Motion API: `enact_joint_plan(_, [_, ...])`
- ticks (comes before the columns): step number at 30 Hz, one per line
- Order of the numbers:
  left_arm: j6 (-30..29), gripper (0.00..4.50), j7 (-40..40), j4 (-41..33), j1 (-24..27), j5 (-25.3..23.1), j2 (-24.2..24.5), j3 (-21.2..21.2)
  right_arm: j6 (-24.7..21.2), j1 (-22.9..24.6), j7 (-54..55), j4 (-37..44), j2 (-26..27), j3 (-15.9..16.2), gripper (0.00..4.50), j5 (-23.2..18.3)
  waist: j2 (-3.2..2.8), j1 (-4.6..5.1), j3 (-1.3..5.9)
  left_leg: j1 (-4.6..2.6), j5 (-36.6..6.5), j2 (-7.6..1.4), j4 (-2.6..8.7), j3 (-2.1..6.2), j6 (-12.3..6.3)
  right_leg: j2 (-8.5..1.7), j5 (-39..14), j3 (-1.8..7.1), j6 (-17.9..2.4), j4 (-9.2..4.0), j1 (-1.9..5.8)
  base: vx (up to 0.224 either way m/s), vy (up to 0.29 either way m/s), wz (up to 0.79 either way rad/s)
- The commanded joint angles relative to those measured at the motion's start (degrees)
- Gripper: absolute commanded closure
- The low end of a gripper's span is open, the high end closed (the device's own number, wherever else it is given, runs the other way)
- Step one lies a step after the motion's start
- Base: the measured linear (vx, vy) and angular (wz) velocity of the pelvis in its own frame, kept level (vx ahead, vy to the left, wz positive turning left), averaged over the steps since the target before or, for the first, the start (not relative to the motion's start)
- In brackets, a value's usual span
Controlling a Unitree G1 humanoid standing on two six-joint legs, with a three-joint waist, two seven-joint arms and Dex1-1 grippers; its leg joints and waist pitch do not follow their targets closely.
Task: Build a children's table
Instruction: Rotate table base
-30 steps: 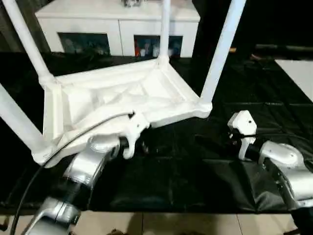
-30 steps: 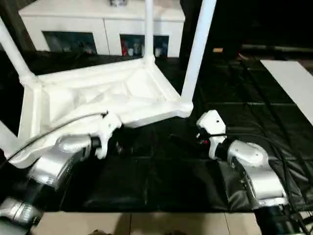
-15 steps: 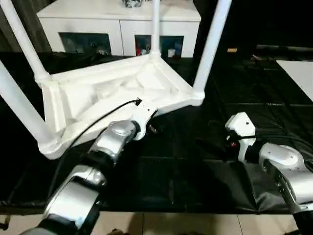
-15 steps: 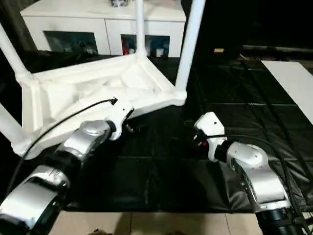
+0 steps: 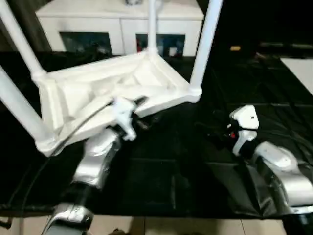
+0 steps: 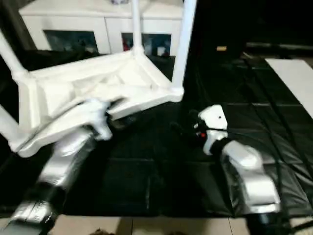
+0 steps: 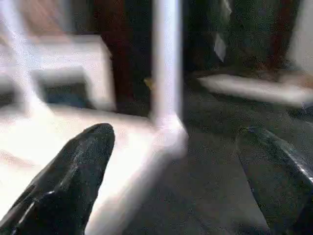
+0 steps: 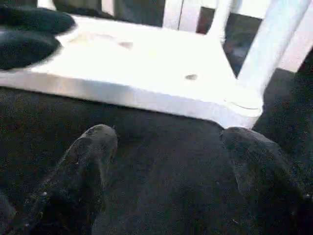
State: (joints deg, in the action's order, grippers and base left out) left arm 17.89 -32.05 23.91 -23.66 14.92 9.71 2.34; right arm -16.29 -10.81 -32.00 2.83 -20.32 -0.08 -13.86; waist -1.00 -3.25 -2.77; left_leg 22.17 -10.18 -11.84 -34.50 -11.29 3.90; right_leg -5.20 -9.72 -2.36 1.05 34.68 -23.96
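Note:
The children's table lies upside down on the black mat, its ribbed white tabletop [image 5: 107,88] facing up. Legs stand in the corner sockets: one at the near right corner [image 5: 203,49], one behind it [image 5: 151,24], and two on the left [image 5: 17,110]. My left gripper [image 7: 176,132] is open at the tabletop's near edge [image 6: 132,105]. My right gripper [image 8: 168,134] is open and empty, low over the mat just short of the near right corner socket [image 8: 242,105].
A white cabinet [image 5: 122,22] stands behind the table. A flat white board [image 6: 293,73] lies at the far right on the black mat [image 5: 161,176]. The mat ends at pale floor tiles [image 5: 195,226] along the near side.
The table has slid away and to the left. My left wrist reached up to its near edge, then swung left along it. My right gripper has edged up towards the corner.

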Motion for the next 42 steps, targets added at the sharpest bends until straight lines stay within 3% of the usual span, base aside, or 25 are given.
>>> enact_joint_plan(1, [14.7,0.01,10.8,-3.6,1.1,-6.3,1.6,-5.9,0.9,0.6,1.0,1.0,0.7,0.8,0.69,0.1,-0.28,0.02,3.65,-1.06,-18.5,-1.13,4.54,0.84,-1.56,-1.72,-13.0,1.2,-11.3,-4.53,2.7,0.0,0.0,0.0])
enact_joint_plan(2, [14.7,0.01,10.8,-3.6,1.1,-6.3,1.6,-5.9,0.9,0.6,1.0,1.0,0.7,0.8,0.69,0.1,0.32,0.36,3.59,-1.03,-19.6,-1.3,4.61,0.83,-1.44,-1.44,-13.7,1.18,-10.3,-4.72,2.71,0.0,0.0,0.0])
enact_joint_plan(3, [17.4,0.01,22.5,-7.3,2.1,-16.6,2.6,-11.8,0.8,0.7,1.3,1.1,1.3,1.2,0.69,0.3,0.01,0.51,3.44,-1.17,-20.6,-1.35,4.8,0.97,-0.49,-1.43,-16.6,1.23,-7.9,-4.76,2.59,0.0,0.0,0.0])
enact_joint_plan(5, [14.6,0.01,28.3,-8.9,2.2,-19.5,2.7,-14.6,0.7,0.5,1.3,1.0,1.6,1.2,0.69,0.3,-0.05,0.68,3.29,-1.44,-21.0,-1.22,4.8,0.98,0.3,-1.47,-18.9,1.22,-6.2,-4.82,2.39,0.0,0.0,0.0])
enact_joint_plan(8, [12.5,0.01,33.2,-10.0,2.4,-21.6,3.0,-16.2,0.8,0.5,1.3,1.0,1.7,1.3,0.69,0.4,-0.03,0.71,3.15,-1.56,-21.9,-0.87,4.67,1.02,0.75,-1.44,-22.6,1.29,-5.2,-5.23,1.95,0.0,0.0,0.0])
enact_joint_plan(9, [10.1,0.01,42.6,-11.6,2.6,-26.7,3.1,-18.8,0.8,0.4,1.3,0.8,1.8,1.1,0.69,0.4,-0.14,0.64,3.18,-1.65,-22.2,-0.84,4.65,1.06,0.88,-1.36,-23.4,1.32,-4.7,-5.32,1.72,0.0,0.0,0.0])
enact_joint_plan(12, [9.0,0.01,52.6,-12.4,2.1,-32.9,3.3,-22.0,0.9,0.3,1.2,0.6,1.8,0.8,0.69,0.1,0.24,0.94,3.31,-1.16,-21.6,-0.73,4.58,1.26,0.6,-1.16,-22.4,1.15,-3.9,-5.2,1.88,0.0,0.0,0.0])
enact_joint_plan(16, [7.6,0.01,61.7,-13.1,0.6,-40.6,3.3,-24.9,0.9,0.2,1.2,0.2,2.0,0.7,0.69,-0.1,0.2,1.31,3.48,-0.78,-20.2,-0.64,4.44,1.39,-0.12,-1.19,-21.3,1.12,-3.9,-5.16,1.92,0.0,0.0,0.0])
enact_joint_plan(17, [7.2,0.01,62.3,-13.0,0.1,-40.8,3.3,-25.3,1.0,0.2,1.2,0.0,2.0,0.7,0.69,0.0,0.25,1.42,3.64,-0.4,-18.7,-0.59,4.46,1.54,-0.34,-1.27,-19.3,1.05,-4.2,-4.88,2.29,0.0,0.0,0.0])
enact_joint_plan(19, [6.1,0.01,63.4,-12.5,-0.3,-40.1,3.3,-25.5,1.1,0.3,1.2,-0.1,2.1,0.9,0.69,0.1,0.29,1.35,3.67,-0.59,-18.2,-0.55,4.29,1.43,-0.79,-1.26,-17.4,1.13,-5.6,-4.77,1.97,0.0,0.0,0.0])
enact_joint_plan(22, [3.1,0.01,66.3,-10.5,-0.8,-38.4,3.6,-26.5,1.0,0.4,0.8,0.0,2.0,1.4,0.69,0.3,0.41,1.31,3.83,-0.37,-17.1,-0.49,4.13,1.4,-1.11,-1.26,-15.1,1.14,-6.6,-4.37,2.23,0.0,0.0,0.0])
enact_joint_plan(25, [3.9,0.01,69.3,-9.7,-0.6,-40.9,4.0,-25.8,1.1,0.6,0.8,-0.1,2.1,1.4,0.69,0.4,0.28,1.27,3.86,-0.5,-16.2,-0.51,4.04,1.36,-1.7,-1.19,-12.6,1.17,-7.8,-4.29,2.22,0.0,0.0,0.0])
enact_joint_plan(31, [11.9,0.01,67.3,-12.6,1.9,-49.6,6.0,-16.5,1.2,1.1,0.7,-0.1,1.8,1.1,0.69,0.4,0.09,0.76,4.1,-0.78,-14.8,-0.92,4.03,1.34,-2.87,-1.26,-9.0,1.14,-8.7,-4.12,2.3,0.0,0.0,0.0])
enact_joint_plan(32, [11.8,0.01,67.4,-12.6,1.9,-49.5,6.0,-16.5,1.2,1.1,0.7,-0.1,1.8,1.1,0.69,0.4,0.01,0.55,3.96,-1.06,-15.6,-1.0,4.04,1.17,-2.67,-1.23,-9.5,1.24,-8.9,-4.26,1.98,0.0,0.0,0.0])
enact_joint_plan(35, [9.3,0.01,70.3,-12.2,1.9,-48.4,6.1,-18.4,1.2,1.2,0.5,-0.1,1.6,1.1,0.69,0.4,0.3,0.43,3.83,-0.83,-16.7,-0.78,4.2,1.22,-1.67,-1.32,-11.7,1.21,-8.4,-4.23,2.19,0.0,0.0,0.0])
enact_joint_plan(42, [5.8,0.01,76.7,-7.8,0.9,-46.1,7.3,-24.9,1.1,1.1,0.0,-0.4,1.4,1.3,0.69,0.5,0.53,0.77,3.7,-0.8,-17.8,-0.38,4.09,1.3,-1.29,-1.18,-16.6,1.1,-6.3,-4.72,1.88,0.0,0.0,0.0])
